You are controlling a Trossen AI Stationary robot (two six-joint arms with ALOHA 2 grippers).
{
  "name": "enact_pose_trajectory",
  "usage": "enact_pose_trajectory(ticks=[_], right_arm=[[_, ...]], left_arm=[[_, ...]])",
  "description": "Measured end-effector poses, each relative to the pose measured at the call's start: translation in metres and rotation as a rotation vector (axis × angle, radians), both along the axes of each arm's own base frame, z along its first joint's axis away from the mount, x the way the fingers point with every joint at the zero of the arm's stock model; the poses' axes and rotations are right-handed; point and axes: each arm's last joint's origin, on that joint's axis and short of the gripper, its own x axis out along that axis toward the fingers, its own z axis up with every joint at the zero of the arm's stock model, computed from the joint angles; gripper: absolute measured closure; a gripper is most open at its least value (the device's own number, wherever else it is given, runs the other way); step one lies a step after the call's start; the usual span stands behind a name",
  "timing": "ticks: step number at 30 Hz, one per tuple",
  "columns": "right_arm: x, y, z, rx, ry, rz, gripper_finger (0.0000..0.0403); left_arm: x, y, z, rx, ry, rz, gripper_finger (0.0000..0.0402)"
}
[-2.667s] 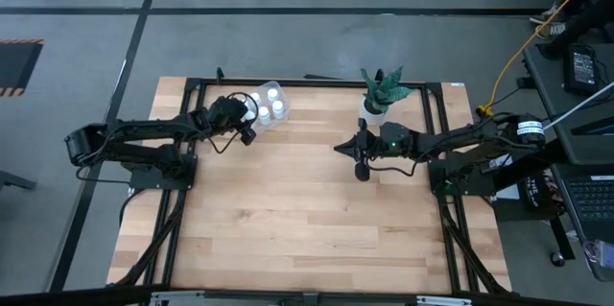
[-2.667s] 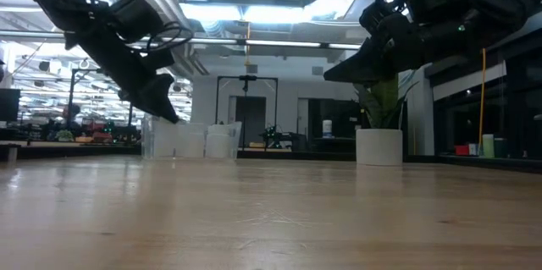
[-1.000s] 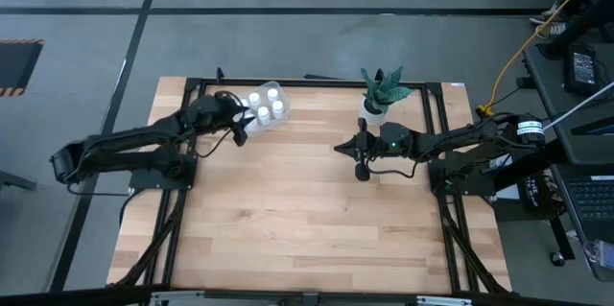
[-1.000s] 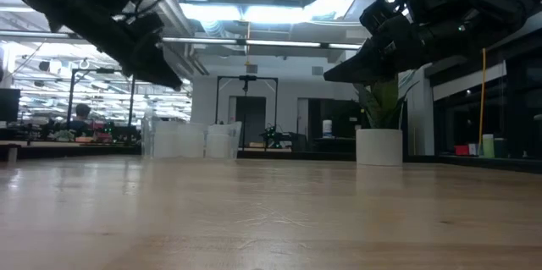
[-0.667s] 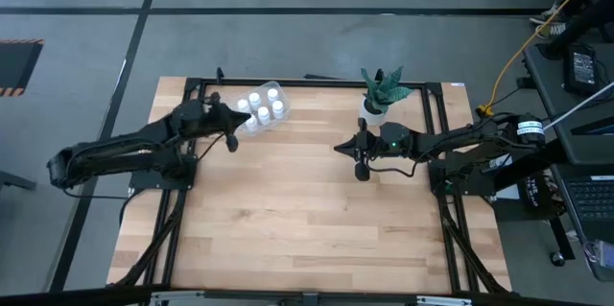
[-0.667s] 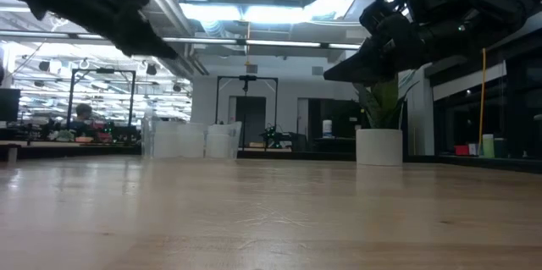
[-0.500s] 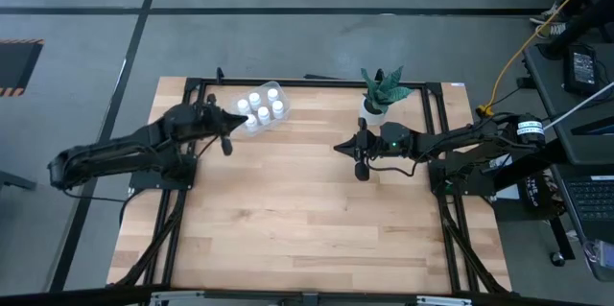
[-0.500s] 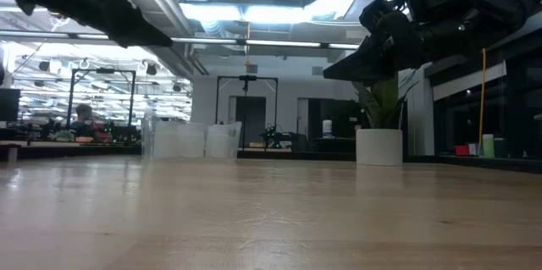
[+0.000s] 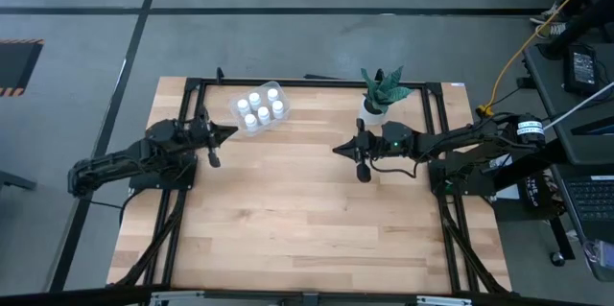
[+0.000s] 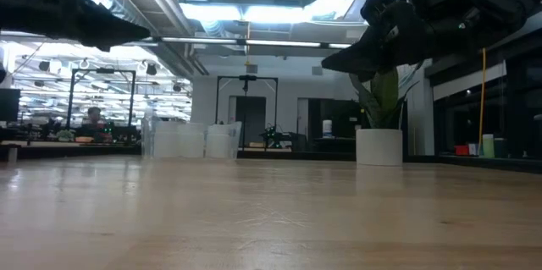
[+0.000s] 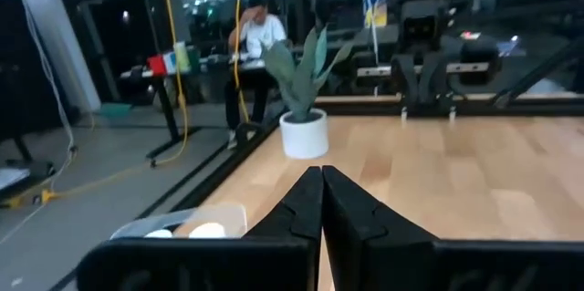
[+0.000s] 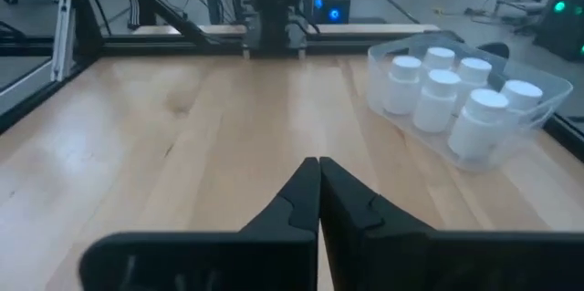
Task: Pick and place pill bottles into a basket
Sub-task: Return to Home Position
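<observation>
Closest in, on my left wrist camera, the left gripper (image 11: pixel 321 183) has its fingers pressed flat together with nothing between them. It hangs above the left side of the table (image 9: pixel 307 220), clear of the wood. The basket (image 9: pixel 278 91) sits just past its tips toward the far edge, near the gripper but not touching it. All six pill bottles (image 9: pixel 264 113) stand upright inside the basket, packed close, white caps up. Farther across, the right gripper (image 9: pixel 338 148) hovers near mid-table, closed on nothing too, well apart from the basket and pointing toward it. Behind that arm a white plant pot (image 9: pixel 374 106) stands by the far edge. Beyond the table I can see a person (image 11: pixel 258 31) in the room.
</observation>
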Motion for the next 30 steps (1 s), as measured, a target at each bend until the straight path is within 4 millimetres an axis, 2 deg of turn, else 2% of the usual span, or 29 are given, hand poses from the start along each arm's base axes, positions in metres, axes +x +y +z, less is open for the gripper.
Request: enact_pose_trajectory(ticks=[3,8,12,20,24,30], right_arm=[[0.0,0.0,0.002,-0.008,-0.023,0.002,0.0397],[-0.003,-0.005,0.007,-0.029,-0.084,0.021,0.0399],[-0.02,-0.009,0.009,-0.003,-0.153,0.052,0.0401],[-0.069,-0.008,0.009,0.016,-0.245,0.029,0.0401],[-0.088,-0.007,0.005,0.026,-0.219,0.009,0.0401],[-0.108,-0.001,0.02,-0.002,-0.226,0.032,0.0401]], left_arm=[[-0.006,-0.002,-0.001,0.012,-0.003,-0.006,0.04],[-0.002,-0.001,-0.009,0.018,-0.009,-0.001,0.04],[0.003,0.001,-0.024,0.039,-0.07,-0.002,0.04],[0.004,-0.001,-0.025,0.007,-0.072,-0.066,0.04],[0.004,-0.002,-0.025,-0.033,-0.083,-0.107,0.04],[0.005,-0.002,-0.027,-0.098,-0.086,-0.112,0.0399]])
